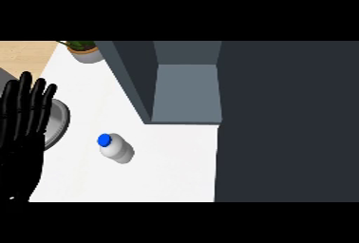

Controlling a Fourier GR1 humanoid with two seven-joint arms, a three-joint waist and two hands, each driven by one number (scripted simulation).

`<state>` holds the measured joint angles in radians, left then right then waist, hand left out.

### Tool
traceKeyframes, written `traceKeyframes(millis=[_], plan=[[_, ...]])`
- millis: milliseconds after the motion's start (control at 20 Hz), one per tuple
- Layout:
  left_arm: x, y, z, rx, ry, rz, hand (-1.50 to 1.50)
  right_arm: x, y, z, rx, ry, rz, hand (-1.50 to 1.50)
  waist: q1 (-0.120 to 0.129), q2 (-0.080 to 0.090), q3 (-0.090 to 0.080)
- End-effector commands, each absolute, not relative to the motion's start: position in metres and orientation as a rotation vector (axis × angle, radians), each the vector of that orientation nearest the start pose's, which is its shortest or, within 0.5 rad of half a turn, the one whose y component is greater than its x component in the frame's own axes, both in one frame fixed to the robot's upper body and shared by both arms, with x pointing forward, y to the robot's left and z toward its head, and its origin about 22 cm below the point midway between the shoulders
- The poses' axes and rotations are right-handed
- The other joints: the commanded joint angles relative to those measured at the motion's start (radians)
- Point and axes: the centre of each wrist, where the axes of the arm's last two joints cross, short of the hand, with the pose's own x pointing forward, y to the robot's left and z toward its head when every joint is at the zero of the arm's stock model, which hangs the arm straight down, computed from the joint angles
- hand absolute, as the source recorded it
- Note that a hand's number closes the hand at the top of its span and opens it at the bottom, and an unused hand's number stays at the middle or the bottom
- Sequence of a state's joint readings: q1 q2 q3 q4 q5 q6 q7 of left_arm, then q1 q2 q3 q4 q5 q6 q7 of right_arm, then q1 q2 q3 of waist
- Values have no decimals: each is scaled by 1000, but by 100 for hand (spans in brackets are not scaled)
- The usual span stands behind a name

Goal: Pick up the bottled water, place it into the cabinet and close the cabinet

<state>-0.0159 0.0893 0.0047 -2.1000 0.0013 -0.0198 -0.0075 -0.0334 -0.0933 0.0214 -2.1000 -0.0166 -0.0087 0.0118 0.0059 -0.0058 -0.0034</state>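
The left hand (24,123) shows at the left edge of the head view, fingers straight and spread, pointing up. It holds nothing and touches nothing that can be seen; it partly covers a grey round plate (61,121) lying on the white counter (168,166). The right hand is out of sight.

The water bottle (115,148) stands upright on the counter, its blue cap (104,139) facing up, well apart from the hand and just right of the plate. Beyond it, the dark cabinet (280,118) stands open, its grey inside (188,92) in view with the door (129,76) swung out to the right. A potted plant (85,50) sits at the counter's far corner.
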Motion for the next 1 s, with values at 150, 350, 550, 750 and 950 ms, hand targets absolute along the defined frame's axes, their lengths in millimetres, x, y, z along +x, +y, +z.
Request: traceKeyframes(millis=[150,350,550,750,950], plan=[[224,263,142,11,-2103,-118,-150,174,-242,124,-68,-2099,54,-150,-13,5,4],[219,250,114,-166,-1907,38,-150,170,-226,131,252,-1964,204,-150,-11,2,3],[212,261,124,-171,-1872,56,-150,130,-225,137,283,-1949,220,-150,-14,1,4],[185,263,136,-105,-1881,43,-150,89,-223,149,290,-1941,184,-150,-15,0,4],[187,276,134,-27,-1827,17,-150,85,-230,143,275,-1947,208,-150,-16,2,4]])
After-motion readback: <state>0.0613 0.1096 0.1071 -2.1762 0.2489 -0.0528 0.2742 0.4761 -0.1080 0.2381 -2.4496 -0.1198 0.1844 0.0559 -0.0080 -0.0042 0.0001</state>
